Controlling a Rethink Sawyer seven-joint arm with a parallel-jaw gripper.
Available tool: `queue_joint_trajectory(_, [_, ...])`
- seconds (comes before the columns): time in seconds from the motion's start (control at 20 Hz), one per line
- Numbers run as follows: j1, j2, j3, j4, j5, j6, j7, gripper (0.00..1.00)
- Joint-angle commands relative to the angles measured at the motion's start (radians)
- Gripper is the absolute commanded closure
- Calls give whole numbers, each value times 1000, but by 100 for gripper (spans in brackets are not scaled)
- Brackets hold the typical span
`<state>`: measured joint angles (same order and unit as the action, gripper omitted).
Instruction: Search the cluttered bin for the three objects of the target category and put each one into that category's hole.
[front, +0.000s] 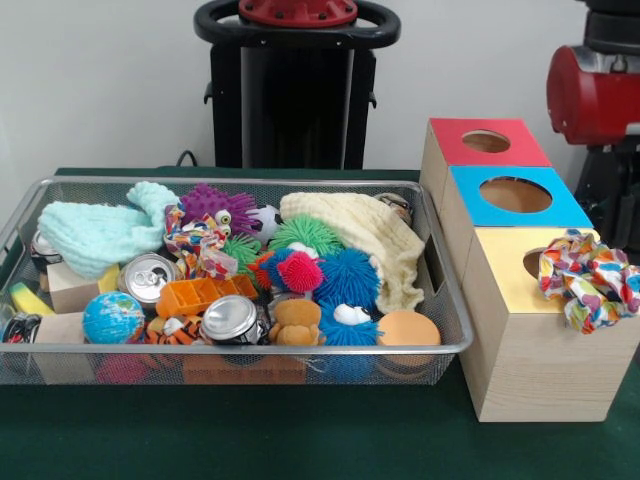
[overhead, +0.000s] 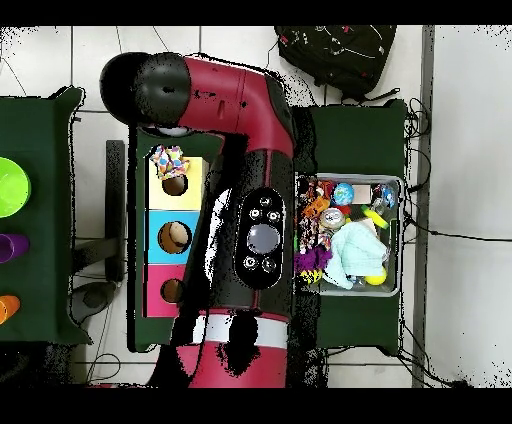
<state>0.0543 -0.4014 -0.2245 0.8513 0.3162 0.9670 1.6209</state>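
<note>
Bright, even indoor light, soft shadows, mild glare on the cans (front: 232, 318).

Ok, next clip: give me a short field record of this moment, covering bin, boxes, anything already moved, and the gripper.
bin: wire basket packed with toys, cans and cloths
boxes: three wooden boxes in a row beside the basket, red top, blue top, yellow top, each with a round hole
moved item: patterned scrunchie lying on the yellow top, at the edge of its hole, not inside
arm: red arm above the table between the boxes and the basket
gripper: partly visible at the right edge of the front view
</note>
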Motion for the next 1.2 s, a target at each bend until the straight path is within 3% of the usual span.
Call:
queue_joint_trajectory(0.05, [-20,80,92,127,12,2,203,100])
queue_joint_trajectory(0.6, [-20,210,57,-92,21,89,268,100])
queue_joint_trajectory(0.8, [-10,221,51,-101,28,83,279,100])
queue_joint_trajectory(1.2, [15,178,65,25,44,-24,282,100])
